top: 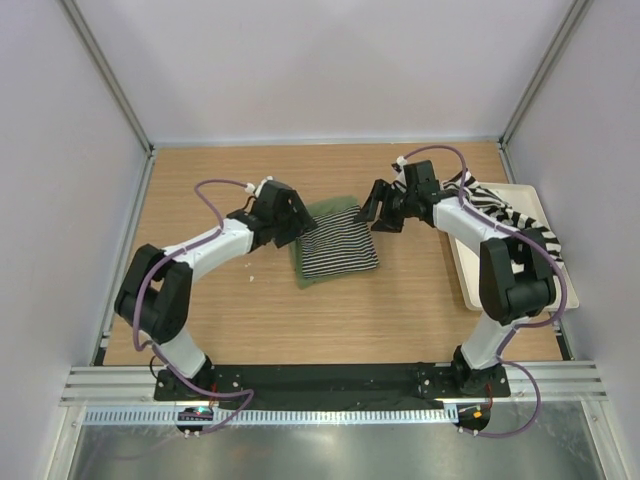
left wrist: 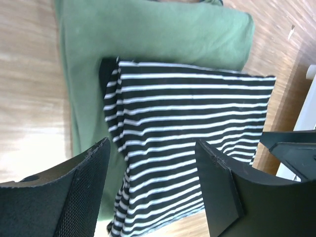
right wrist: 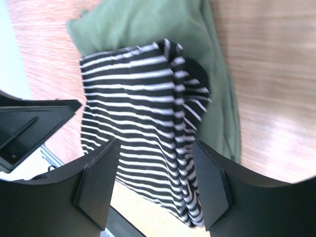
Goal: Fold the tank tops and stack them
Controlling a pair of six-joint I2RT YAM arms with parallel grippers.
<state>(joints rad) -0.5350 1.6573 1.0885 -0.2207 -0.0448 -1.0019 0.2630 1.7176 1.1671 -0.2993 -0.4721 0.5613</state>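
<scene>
The folded pinstriped tank top [top: 337,251] lies flat on the folded olive green tank top [top: 326,211] at the table's middle. My left gripper [top: 300,222] hovers at the stack's left edge, my right gripper [top: 378,212] at its right edge. Both are open, with nothing between the fingers. In the left wrist view the pinstriped top [left wrist: 187,113] rests on the green one [left wrist: 148,29], below my open left gripper [left wrist: 152,143]. The right wrist view shows the same stack [right wrist: 133,108] under my open right gripper [right wrist: 157,142]. The broad-striped tank top [top: 500,205] lies crumpled on the tray, behind the right arm.
The cream tray [top: 470,275] stands at the table's right edge, partly covered by the right arm. Bare wood lies in front of the stack. Walls close the table on three sides.
</scene>
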